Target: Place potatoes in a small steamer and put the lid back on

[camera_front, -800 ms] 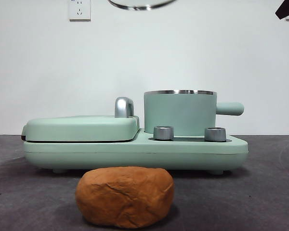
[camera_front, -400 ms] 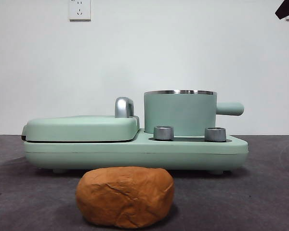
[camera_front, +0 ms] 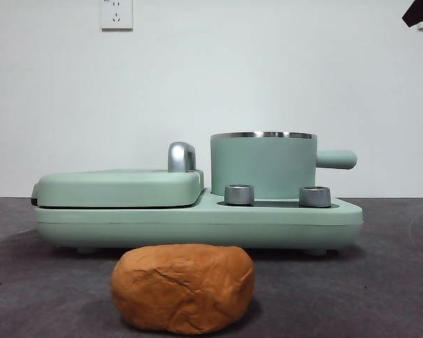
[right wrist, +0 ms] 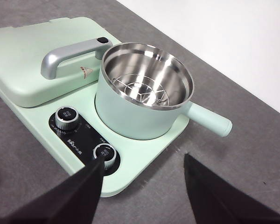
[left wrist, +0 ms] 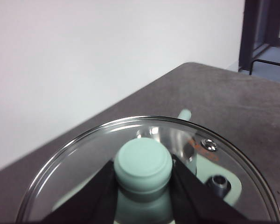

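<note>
Between the left gripper's [left wrist: 143, 186] two black jaws sits the mint-green knob [left wrist: 143, 163] of the lid [left wrist: 74, 154], jaws pinched against the knob from both sides. Lid is glass with a steel rim, held up off the table, and through it, below the gripper, a dial [left wrist: 218, 183] and part of the green base show blurred. Left gripper and lid are out of the front view.

Right gripper [right wrist: 142, 186] has jaws spread wide, holding nothing, hovering above the table [right wrist: 252, 168] near the cooker's dial side. Just ahead of its jaws is the small steamer [right wrist: 144, 109], open-topped, steel inside with a wire rack [right wrist: 140, 91] at the bottom, nothing else in it. Stubby handle [right wrist: 210, 120] points off to one side of the gripper. Two dials [right wrist: 66, 117] sit on the base [right wrist: 144, 154] between pot and gripper; one is touching distance from one jaw tip in the picture. Flat griddle [right wrist: 32, 60] with chrome handle [right wrist: 70, 55] lies beside the pot, further from the gripper.

Potato lies on the dark table in front of the cooker, well apart from both grippers, orange-brown and creased. Only a black tip [camera_front: 419, 13] of an arm shows at the front view's top corner; it is the right arm
</note>
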You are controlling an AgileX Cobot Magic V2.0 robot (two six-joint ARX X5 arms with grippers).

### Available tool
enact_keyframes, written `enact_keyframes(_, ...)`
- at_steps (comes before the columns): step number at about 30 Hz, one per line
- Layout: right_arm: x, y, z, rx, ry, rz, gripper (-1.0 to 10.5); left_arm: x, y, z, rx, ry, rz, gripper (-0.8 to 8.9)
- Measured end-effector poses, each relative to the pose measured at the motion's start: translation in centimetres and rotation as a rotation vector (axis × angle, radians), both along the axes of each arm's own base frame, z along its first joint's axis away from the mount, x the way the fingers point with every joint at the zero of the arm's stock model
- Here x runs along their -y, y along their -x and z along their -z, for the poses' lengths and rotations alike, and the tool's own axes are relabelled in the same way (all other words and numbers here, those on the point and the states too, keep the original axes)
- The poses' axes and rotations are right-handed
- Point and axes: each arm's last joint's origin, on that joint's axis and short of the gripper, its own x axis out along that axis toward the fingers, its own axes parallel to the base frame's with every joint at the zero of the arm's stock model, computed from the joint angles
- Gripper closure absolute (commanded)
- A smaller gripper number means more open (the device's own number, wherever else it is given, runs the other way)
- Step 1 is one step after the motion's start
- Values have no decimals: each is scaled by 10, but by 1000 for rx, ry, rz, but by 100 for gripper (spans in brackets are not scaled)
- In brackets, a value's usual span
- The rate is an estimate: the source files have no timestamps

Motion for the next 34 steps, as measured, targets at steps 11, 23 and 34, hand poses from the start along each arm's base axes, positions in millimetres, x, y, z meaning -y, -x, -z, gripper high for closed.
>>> enact_keyframes(11, -10, -1, 1, -87, -2, -61, 665, -35, 61, 50, -95, 47, -163, 798)
enact_keyframes(23, -82, -30, 8, -308, 107, -356, 501, -47, 80, 57, -122, 29, -240, 798)
enact_keyframes(34, -172, -13, 71, -446, 392, -568, 500, -47, 80, 57, -125, 27, -242, 798)
